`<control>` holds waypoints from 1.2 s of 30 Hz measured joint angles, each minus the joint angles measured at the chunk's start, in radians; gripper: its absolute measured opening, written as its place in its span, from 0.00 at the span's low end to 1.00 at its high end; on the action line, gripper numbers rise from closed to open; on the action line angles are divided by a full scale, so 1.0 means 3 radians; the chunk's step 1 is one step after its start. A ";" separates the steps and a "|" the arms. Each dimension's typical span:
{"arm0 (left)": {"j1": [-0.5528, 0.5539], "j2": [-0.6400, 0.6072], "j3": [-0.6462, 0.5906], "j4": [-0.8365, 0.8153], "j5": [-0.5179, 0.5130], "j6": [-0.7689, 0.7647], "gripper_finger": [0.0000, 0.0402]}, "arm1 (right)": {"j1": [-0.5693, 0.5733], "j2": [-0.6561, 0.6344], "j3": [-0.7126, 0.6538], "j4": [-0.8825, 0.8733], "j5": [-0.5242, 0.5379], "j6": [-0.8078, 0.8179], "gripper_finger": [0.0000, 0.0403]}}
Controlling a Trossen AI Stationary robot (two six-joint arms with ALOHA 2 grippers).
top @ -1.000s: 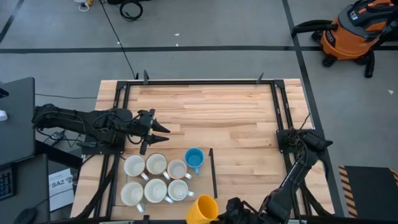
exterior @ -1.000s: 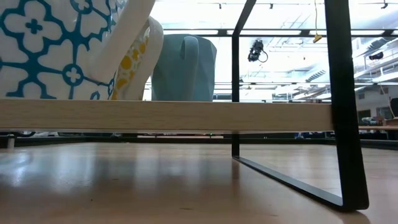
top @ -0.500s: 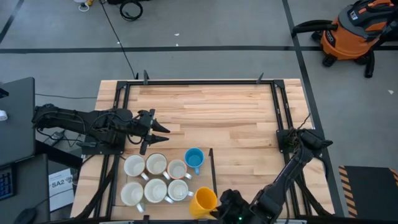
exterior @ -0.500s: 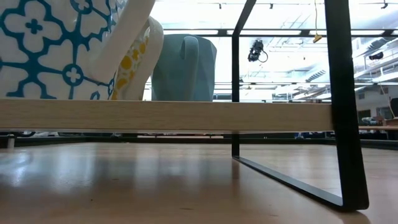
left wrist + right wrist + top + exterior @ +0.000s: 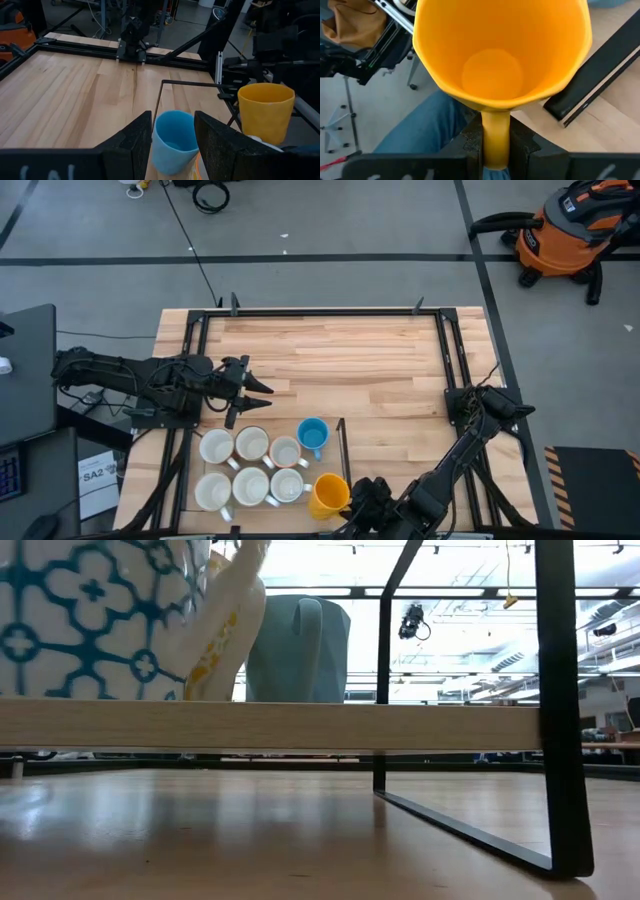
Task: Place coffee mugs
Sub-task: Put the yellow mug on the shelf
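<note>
We are seeing the right gripper (image 5: pixel 495 142) clenching the orange-yellow mug (image 5: pixel 329 496) by its handle, beside the racked white mugs (image 5: pixel 250 470). Left gripper (image 5: pixel 258 396) is hovering spread, holding nothing.

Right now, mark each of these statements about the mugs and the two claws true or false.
1. The right claw grips the yellow mug by its handle. True.
2. The blue mug lies tipped over. False: it stands upright, mouth up.
3. The left claw holds a white mug. False: it holds nothing and hangs open behind the mugs.
4. Six pale mugs stand in two rows of three. True.
5. The yellow mug is at the table's far edge. False: the near edge.
</note>
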 joint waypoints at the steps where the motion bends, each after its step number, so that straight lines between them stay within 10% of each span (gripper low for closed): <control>1: 0.0000 0.0000 0.0000 0.0001 0.0000 0.0000 0.39 | -0.0007 0.0000 0.0000 -0.0021 -0.0001 -0.0001 0.14; 36: 0.0000 0.0000 0.0000 -0.0001 0.0000 0.0000 0.39 | -0.0440 -0.0003 -0.0001 -0.0597 -0.0308 -0.0119 0.14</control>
